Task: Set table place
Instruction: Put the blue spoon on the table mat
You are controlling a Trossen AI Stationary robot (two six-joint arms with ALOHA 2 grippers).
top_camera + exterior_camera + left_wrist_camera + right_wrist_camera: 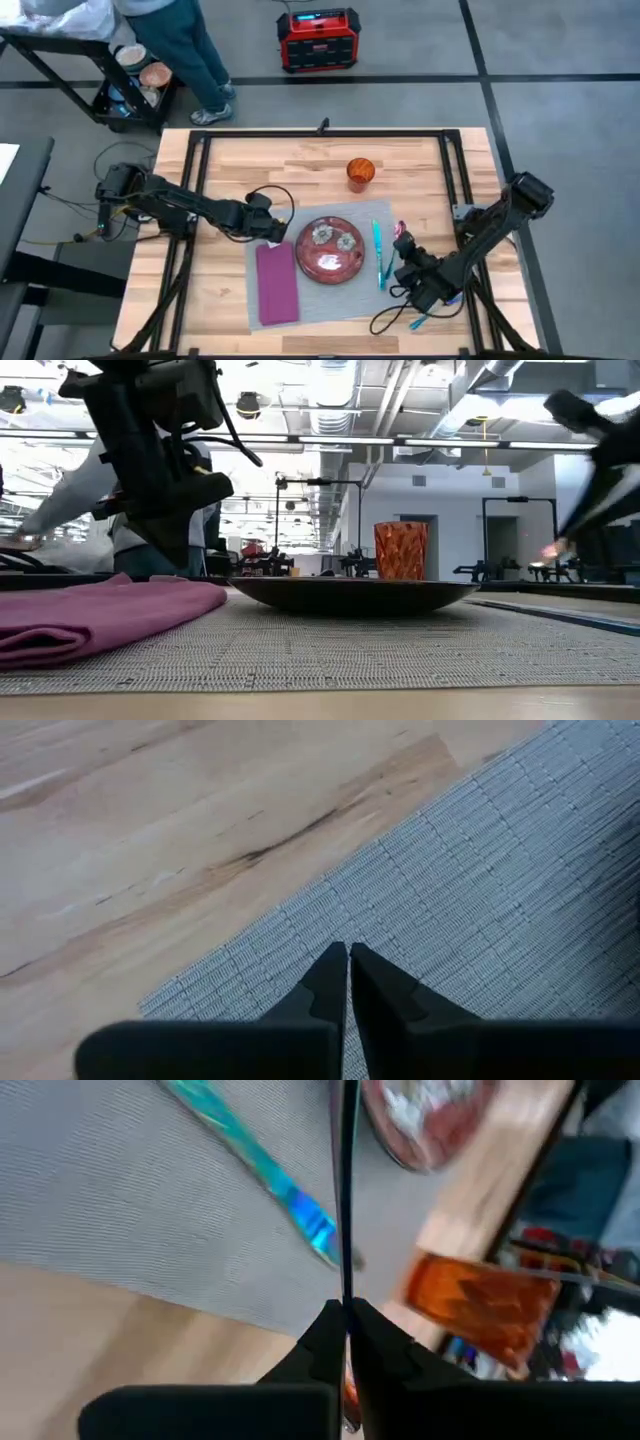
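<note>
Large grey woven fabric placemat (322, 262) flat near front-centre of light plank tabletop (240, 165). Left gripper (348, 952) pinched shut, empty, over the mat's far-left corner. Right gripper (346, 1308) at mat's right edge, clamped on a thin dark utensil (347, 1190).

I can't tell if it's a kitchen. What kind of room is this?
Probably a workshop or lab: bare ceiling pipes, a red machine on the floor, and metal stands behind the table.

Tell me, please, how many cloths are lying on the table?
2: the grey placemat, under the plate, and the purple napkin, lying on the placemat's left part beside the plate. None looks hidden.
</note>
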